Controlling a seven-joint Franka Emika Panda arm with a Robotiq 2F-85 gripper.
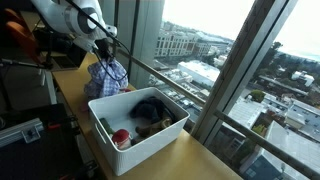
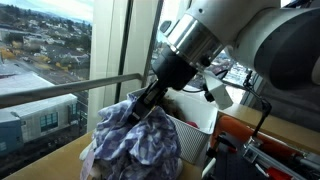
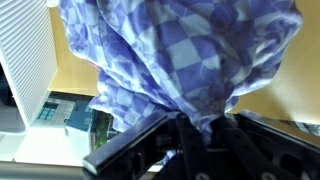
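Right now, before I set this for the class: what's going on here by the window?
The robot arm's gripper is shut on a blue-and-white checkered cloth. It pinches the cloth at the top, so it hangs bunched over the wooden table. Beside it stands a white bin holding a red thing and some dark items. Whether the cloth's lower end touches the table is unclear.
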